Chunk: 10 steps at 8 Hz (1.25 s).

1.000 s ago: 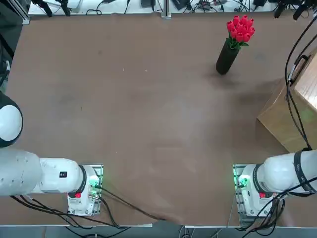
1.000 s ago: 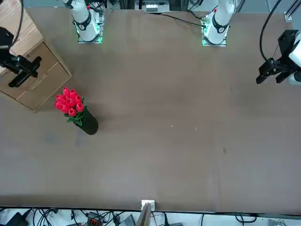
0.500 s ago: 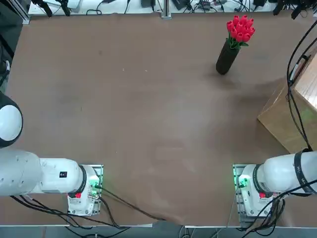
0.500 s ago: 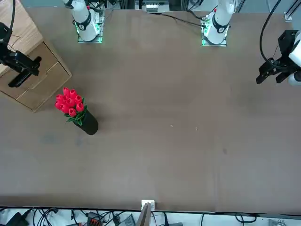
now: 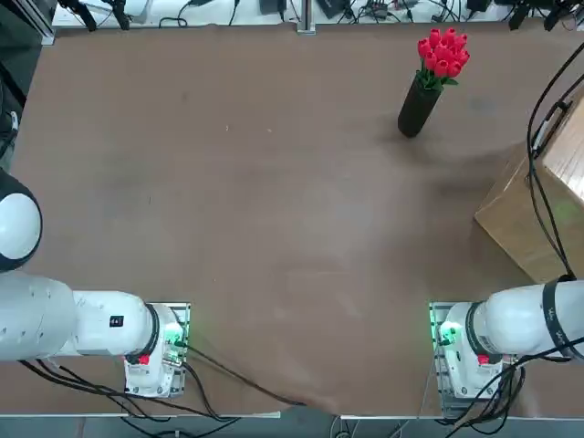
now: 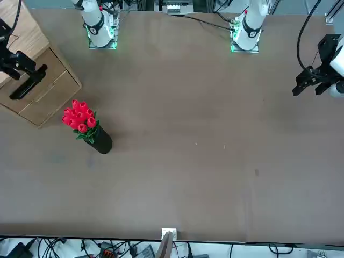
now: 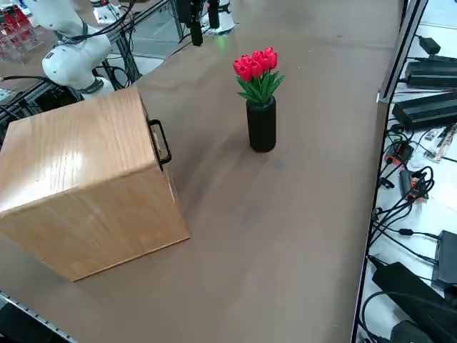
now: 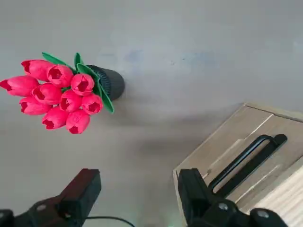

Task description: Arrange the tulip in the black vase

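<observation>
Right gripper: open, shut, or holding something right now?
Right gripper: open and empty, raised over the wooden box, away from the tulip standing in the black vase.

even, soft light; the black vase (image 7: pixel 262 125) throws only a faint shadow on the table (image 5: pixel 274 201). wrist view fingers (image 8: pixel 78 194) look blurred beside the vase.

White right arm (image 5: pixel 525 321), black-banded, black cables, black pincer (image 8: pixel 137 196).
</observation>
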Each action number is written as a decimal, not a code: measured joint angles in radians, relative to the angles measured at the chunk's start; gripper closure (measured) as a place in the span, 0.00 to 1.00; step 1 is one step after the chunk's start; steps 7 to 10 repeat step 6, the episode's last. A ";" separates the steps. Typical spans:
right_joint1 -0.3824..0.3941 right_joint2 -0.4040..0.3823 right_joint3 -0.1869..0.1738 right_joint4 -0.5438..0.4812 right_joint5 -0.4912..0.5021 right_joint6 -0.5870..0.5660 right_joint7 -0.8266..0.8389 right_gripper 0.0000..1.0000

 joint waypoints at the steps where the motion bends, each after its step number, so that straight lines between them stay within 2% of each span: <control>1: 0.007 -0.003 0.001 -0.006 -0.001 0.001 -0.001 0.00; 10: 0.032 -0.001 0.002 -0.006 -0.001 0.016 -0.002 0.00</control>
